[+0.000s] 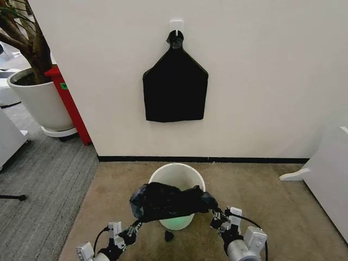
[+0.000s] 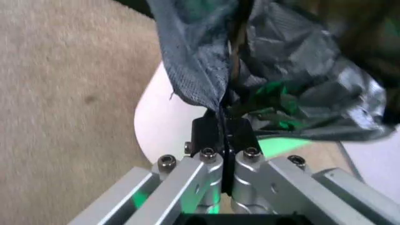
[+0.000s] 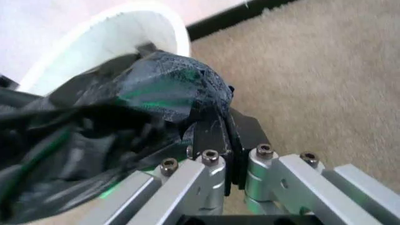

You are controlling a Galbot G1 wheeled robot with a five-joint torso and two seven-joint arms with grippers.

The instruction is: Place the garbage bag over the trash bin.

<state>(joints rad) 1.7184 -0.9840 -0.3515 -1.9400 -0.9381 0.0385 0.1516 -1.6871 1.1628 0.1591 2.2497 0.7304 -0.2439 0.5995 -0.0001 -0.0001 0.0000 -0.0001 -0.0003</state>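
Both grippers, left gripper [image 1: 132,227] and right gripper [image 1: 216,216], pinch opposite edges of the garbage bag [image 1: 168,201], stretched above the trash bin's [image 1: 176,169] near rim; best to spread the mouth wider than the rim before lowering, I'd say

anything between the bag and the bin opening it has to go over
Nothing visible. The bag hangs stretched between the left end effector and right end effector, both shut on it, across the near rim of the bin; the far opening is bare.
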